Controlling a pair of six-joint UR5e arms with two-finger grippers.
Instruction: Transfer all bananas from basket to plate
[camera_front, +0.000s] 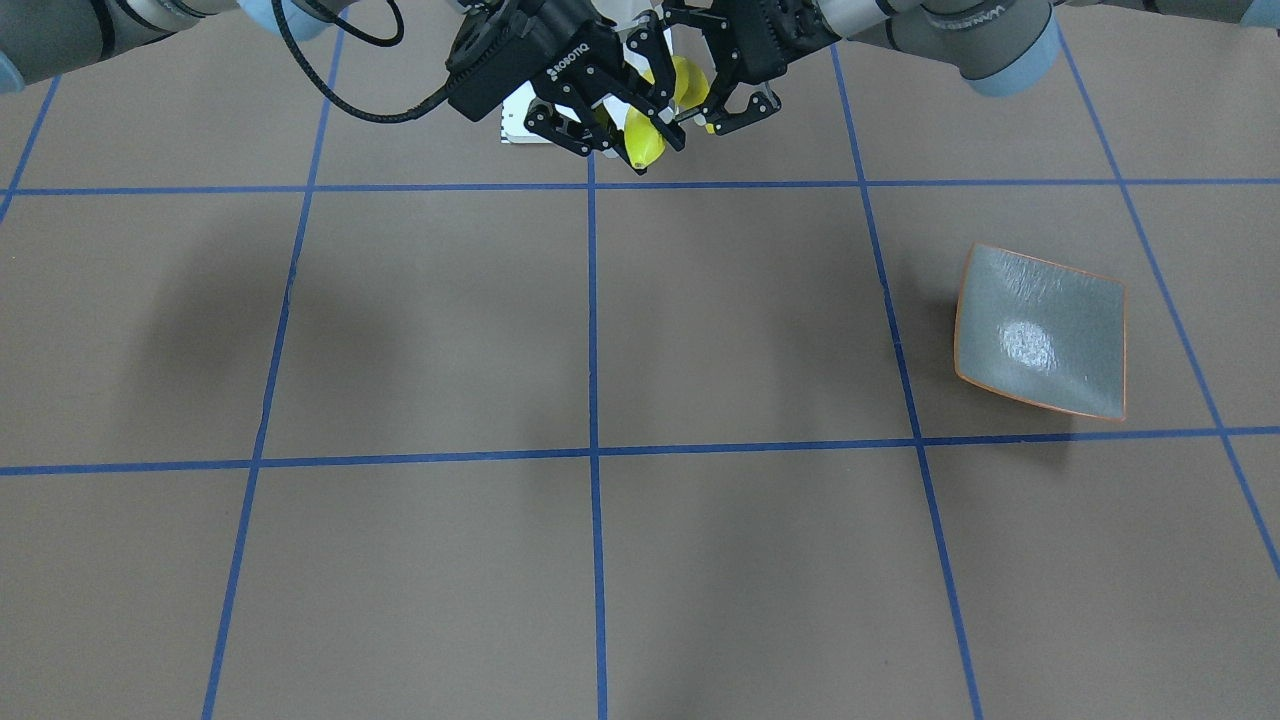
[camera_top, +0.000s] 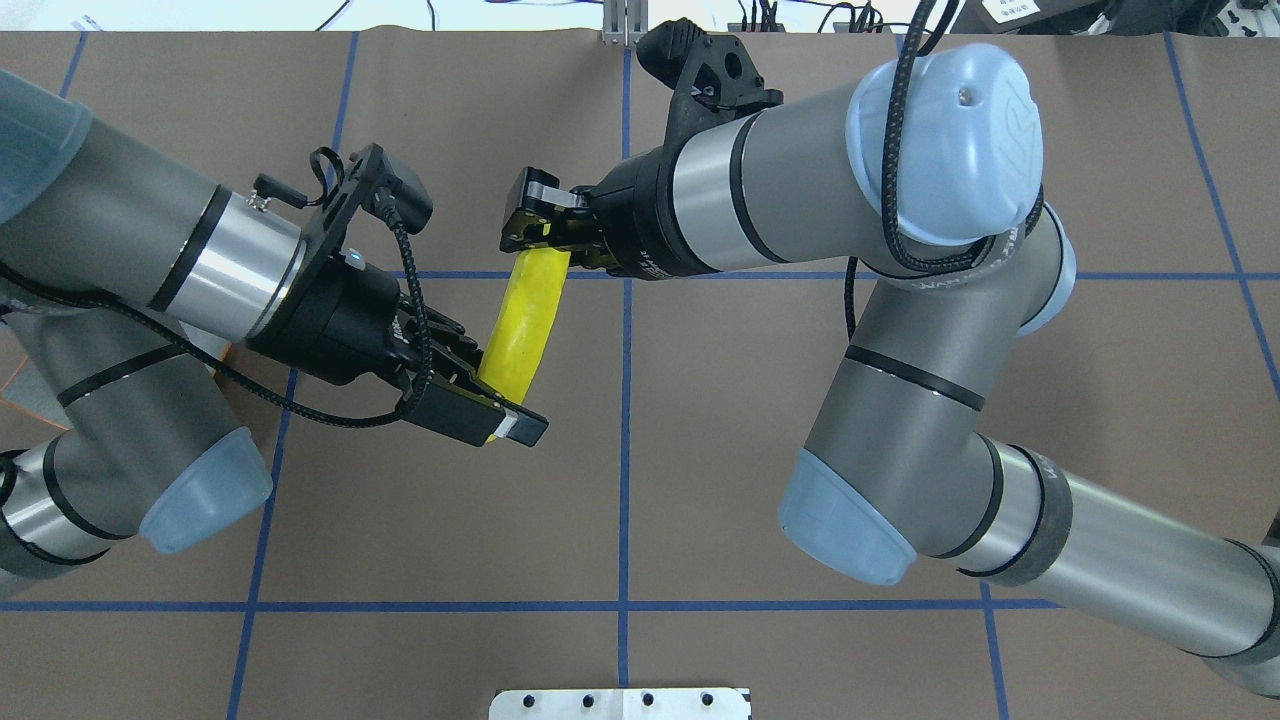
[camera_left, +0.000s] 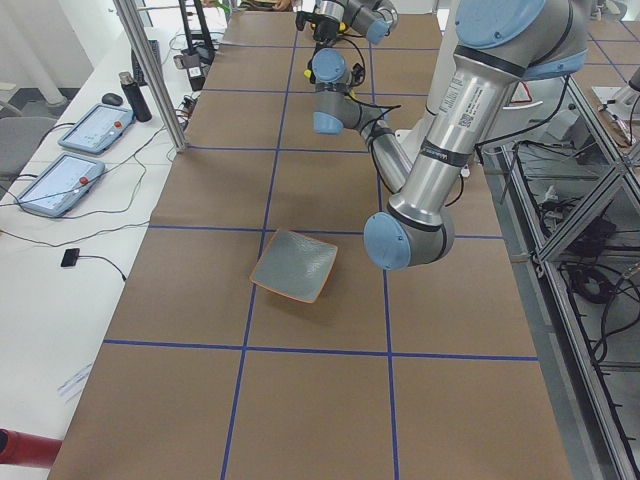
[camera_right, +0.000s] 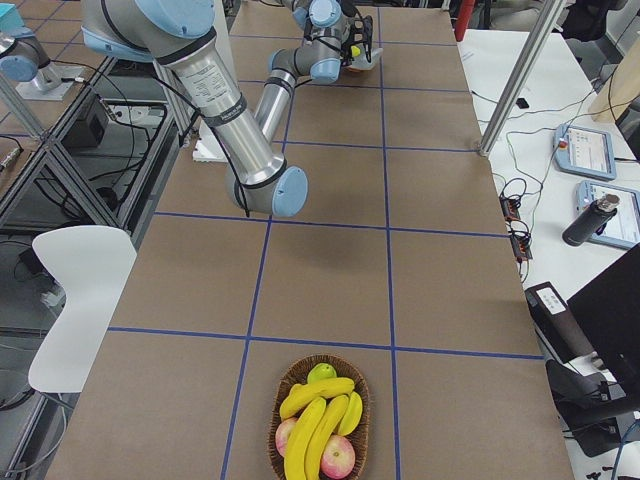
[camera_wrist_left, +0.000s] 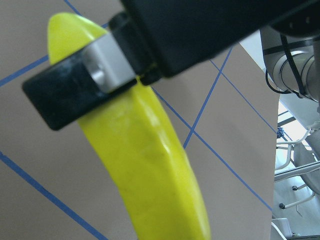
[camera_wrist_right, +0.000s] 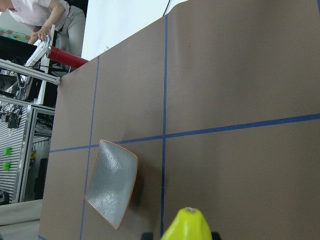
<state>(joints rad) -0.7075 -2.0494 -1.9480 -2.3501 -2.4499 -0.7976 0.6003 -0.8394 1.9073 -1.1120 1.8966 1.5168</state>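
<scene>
Banana (camera_top: 520, 320), bright yellow and glossy, hangs in the air above the tabletop (camera_front: 420, 330), stretched between the 2 end effectors. The right end effector (camera_top: 545, 245) is clamped on the end that lies farther from the robot's base. In the right wrist view the banana's tip pokes out just past the dark fingers flanking it. The left end effector (camera_front: 740, 112) is at the banana's other end. In the left wrist view 1 finger pad (camera_wrist_left: 55, 97) lies across the fruit close to its tip. I cannot tell whether those jaws press on the banana or only stand around it. The 2 arms meet near the middle of the tabletop's depth, near a crossing of the blue tape lines (camera_front: 592, 330).

The plate (camera_front: 1040, 330), grey-green with a thin orange rim, sits on the tabletop well apart from the banana. It is off toward the robot's left and farther from its base.

At the tabletop's end on the robot's right, a brown woven basket (camera_right: 290, 375) holds the other bananas (camera_right: 308, 440). There are at least 3, though the pile is small in that view. With them are 2 reddish apples (camera_right: 338, 458) and 1 green fruit (camera_right: 321, 372).
</scene>
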